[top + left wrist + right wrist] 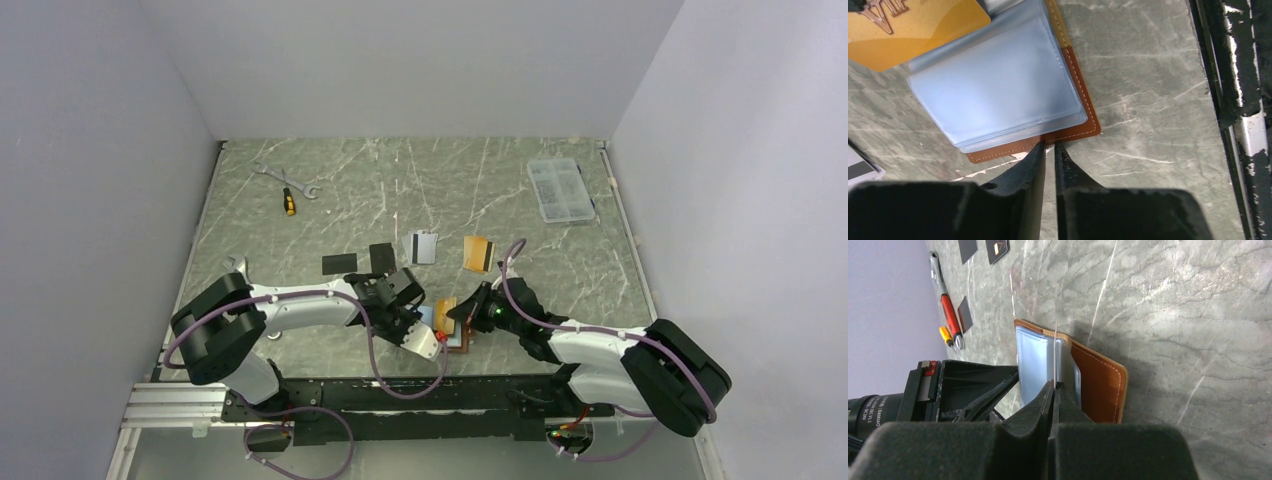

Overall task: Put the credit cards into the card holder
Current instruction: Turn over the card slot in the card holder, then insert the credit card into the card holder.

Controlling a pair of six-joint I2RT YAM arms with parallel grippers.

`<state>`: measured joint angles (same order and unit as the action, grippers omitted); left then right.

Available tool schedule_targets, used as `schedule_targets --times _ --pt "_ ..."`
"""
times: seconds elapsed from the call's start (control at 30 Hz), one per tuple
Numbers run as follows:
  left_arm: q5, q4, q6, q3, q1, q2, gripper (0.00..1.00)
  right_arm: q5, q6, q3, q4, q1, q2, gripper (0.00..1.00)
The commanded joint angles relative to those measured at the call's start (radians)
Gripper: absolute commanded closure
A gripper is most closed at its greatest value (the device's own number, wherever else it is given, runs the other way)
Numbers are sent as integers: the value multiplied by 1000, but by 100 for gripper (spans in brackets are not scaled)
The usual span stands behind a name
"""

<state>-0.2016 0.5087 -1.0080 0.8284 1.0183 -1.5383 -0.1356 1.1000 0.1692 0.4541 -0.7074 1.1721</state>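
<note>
Open card holder (998, 85) lies on the table (600, 270) between both grippers.
Left gripper (1049, 146), fingers nearly together, seems to pinch its leather rim. Right gripper (1054, 386) clamps a gold card (903, 30) edge-on over its sleeves. Beyond it lie black cards (339, 263), a silver card (421, 247) and an orange striped card (478, 252).

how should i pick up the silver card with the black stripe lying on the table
Likely from straight above, with the end effector fingers pinching two opposite edges. The silver-grey card lies flat on the table, overlapping another light-grey card, so only its thin edges offer a hold.
</note>
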Motion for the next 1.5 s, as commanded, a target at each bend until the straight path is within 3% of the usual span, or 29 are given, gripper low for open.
schedule_targets --times 0.0,0.57,1.0,1.23,1.47 --pt "-20 -20 45 -15 31 -21 86 4 -20 25 4 11 -29 100" --pt "-21 -24 176 -17 98 -68 100 -1 25 -85 61 17 -72 100" --pt "-24 -29 186 -3 104 -88 100 -77 11 -110 120 18 -52 100" --pt "-22 -29 185 3 108 -95 100 -72 11 -132 123 18 -118 100" --pt "-17 -25 181 20 108 -102 100 -139 5 -109 216 20 30 100"
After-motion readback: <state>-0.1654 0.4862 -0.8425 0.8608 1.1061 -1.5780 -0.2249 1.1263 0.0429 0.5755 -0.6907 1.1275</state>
